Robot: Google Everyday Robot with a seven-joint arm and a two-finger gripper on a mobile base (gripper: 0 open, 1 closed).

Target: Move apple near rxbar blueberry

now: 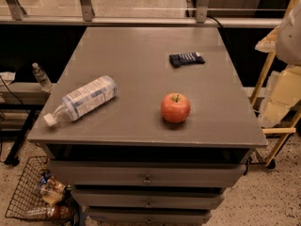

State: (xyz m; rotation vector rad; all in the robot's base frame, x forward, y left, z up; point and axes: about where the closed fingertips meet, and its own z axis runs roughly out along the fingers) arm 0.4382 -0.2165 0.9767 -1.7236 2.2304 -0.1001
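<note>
The apple (175, 107), round and red-orange with a short stem, stands on the grey cabinet top (141, 51) near its front right. The rxbar blueberry (186, 59), a flat dark navy wrapper with pale lettering, lies behind the apple toward the back right, well apart from it. The gripper is partly in view. A pale rounded shape (289, 32) at the right edge is part of it.
A clear plastic bottle (82, 100) with a white-blue label lies on its side at the cabinet top's left. Drawers are below the front edge. A wire basket (33, 192) with bottles sits on the floor at left. Yellow stands (282, 102) are at right.
</note>
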